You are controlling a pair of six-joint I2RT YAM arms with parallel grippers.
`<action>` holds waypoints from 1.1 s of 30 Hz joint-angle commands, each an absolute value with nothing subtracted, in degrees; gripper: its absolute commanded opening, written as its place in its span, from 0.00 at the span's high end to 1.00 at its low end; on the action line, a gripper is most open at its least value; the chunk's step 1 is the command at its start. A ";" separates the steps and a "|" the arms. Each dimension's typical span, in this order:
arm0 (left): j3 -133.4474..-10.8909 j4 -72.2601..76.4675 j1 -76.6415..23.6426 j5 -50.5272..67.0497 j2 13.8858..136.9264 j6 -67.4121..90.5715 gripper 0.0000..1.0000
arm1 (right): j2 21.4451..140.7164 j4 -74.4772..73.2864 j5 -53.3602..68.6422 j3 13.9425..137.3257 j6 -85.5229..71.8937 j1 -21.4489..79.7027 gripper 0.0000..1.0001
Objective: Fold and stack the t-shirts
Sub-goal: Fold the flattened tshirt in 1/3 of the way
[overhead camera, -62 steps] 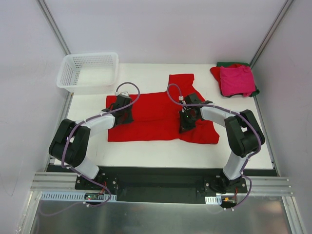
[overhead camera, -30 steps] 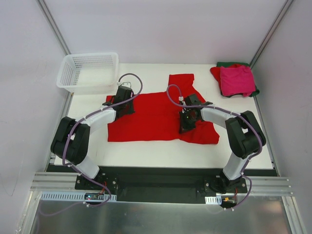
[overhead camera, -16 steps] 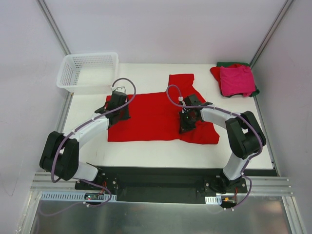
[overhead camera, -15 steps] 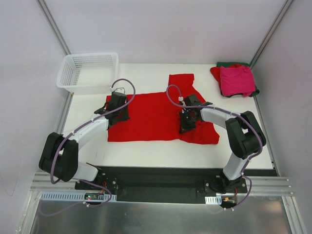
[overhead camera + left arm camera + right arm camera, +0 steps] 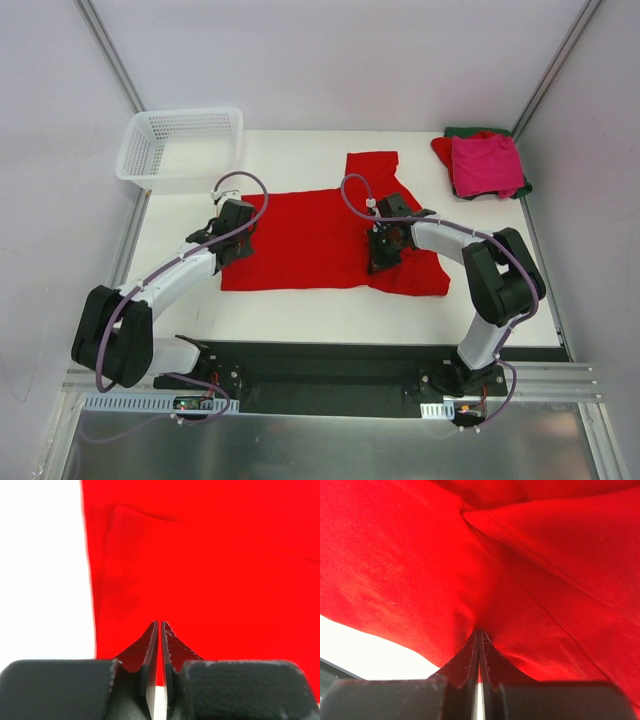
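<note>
Your left gripper (image 5: 235,235) has slid back to the left edge of the bright red t-shirt (image 5: 310,240), jaws all but closed and empty. Your right gripper (image 5: 383,250) still pinches the shirt, which lies spread mid-table (image 5: 300,150).

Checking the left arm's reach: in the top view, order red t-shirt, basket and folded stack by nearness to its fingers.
1. bright red t-shirt, directly at the left fingers
2. white basket, far left corner
3. folded stack, far right corner
</note>
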State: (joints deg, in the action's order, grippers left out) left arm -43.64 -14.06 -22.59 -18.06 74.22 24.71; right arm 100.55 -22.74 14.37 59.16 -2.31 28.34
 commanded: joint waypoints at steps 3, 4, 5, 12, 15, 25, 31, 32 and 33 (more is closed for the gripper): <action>-47.54 -15.12 -20.48 -25.31 78.48 26.11 0.90 | 100.37 -24.96 12.83 58.36 -1.50 29.18 0.99; -47.72 -15.20 -20.39 -25.49 79.10 26.10 0.86 | 100.28 -25.13 12.75 58.36 -1.41 29.18 0.99; -47.81 -15.21 -20.13 -25.84 79.10 26.19 0.81 | 100.28 -25.22 12.66 58.36 -1.32 29.09 0.99; -46.76 -15.38 -19.78 -24.79 77.88 26.02 0.67 | 100.90 -24.70 13.01 58.36 -1.58 29.18 0.99; -45.27 -16.43 -19.78 -24.26 76.12 26.80 0.67 | 101.07 -24.70 13.10 58.53 -1.50 29.18 0.99; -40.43 -22.85 -19.86 -20.66 70.49 30.85 0.73 | 101.25 -24.87 13.01 58.80 -1.49 29.35 0.99; -38.58 -23.73 -19.86 -18.11 68.73 32.95 0.78 | 101.07 -24.79 12.92 58.80 -1.76 29.36 0.99; -38.58 -23.73 -19.86 -17.93 68.90 33.13 0.78 | 100.99 -24.87 13.01 58.80 -1.76 29.44 0.99; -38.85 -23.64 -19.86 -16.71 69.17 33.22 0.78 | 100.81 -24.87 12.92 58.80 -1.84 29.53 0.99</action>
